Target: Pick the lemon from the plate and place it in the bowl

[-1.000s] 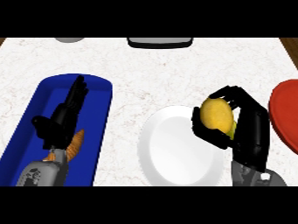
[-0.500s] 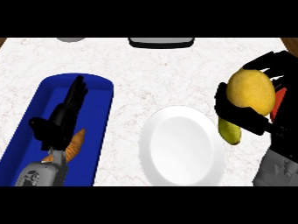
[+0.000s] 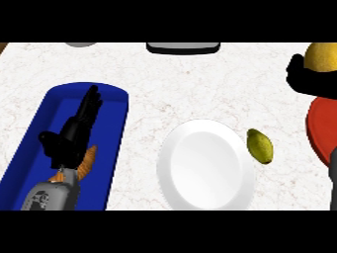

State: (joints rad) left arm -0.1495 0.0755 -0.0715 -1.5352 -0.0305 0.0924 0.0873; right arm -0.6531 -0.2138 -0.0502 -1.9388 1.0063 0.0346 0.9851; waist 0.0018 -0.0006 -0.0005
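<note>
Right hand (image 3: 318,83) is gripping the lemon (image 3: 333,58) above the red bowl (image 3: 330,129). Left hand (image 3: 74,133) is resting with straight fingers over the blue tray (image 3: 25,163).

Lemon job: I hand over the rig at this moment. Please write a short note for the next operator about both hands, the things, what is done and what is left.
Right hand: curled round the lemon, raised at the view's right edge, above the red bowl.
Left hand: open, holding nothing, over the long blue tray.
White plate: nothing on it. A small yellow-green fruit lies on the counter beside its right rim.
Done: lemon picked from the plate.
Left: lower the lemon into the red bowl and release it.
</note>
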